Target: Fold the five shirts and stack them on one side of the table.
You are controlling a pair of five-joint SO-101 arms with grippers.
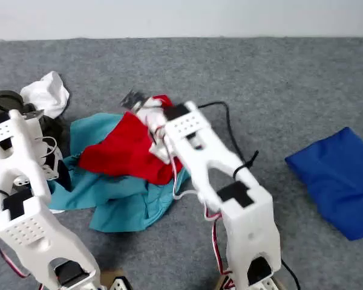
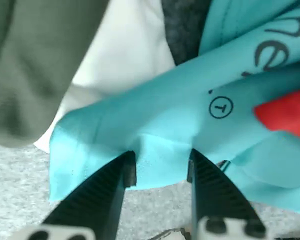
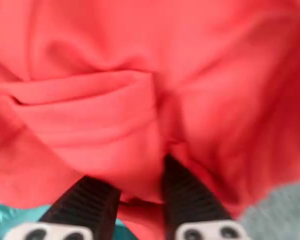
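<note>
One blue shirt (image 1: 339, 178) lies folded at the right of the bench (image 1: 278, 78); four look still unfolded; the right pincer (image 3: 140, 187) pinches the red shirt (image 3: 140, 75) at centre; the left pincer (image 2: 157, 165) is part open over the teal shirt's edge; the white shirt (image 1: 46, 93) and olive shirt (image 1: 3, 103) lie crumpled at upper left.

Soft, even light across the whole table.
In the high view the grey table (image 1: 278, 78) is lit evenly. Thin, faint shadows edge the teal shirt (image 1: 127, 205) near 7 o'clock and the blue shirt (image 1: 345, 181) at 3 o'clock. Up close, the red shirt (image 3: 140, 75) shows gentle shading in its folds.
</note>
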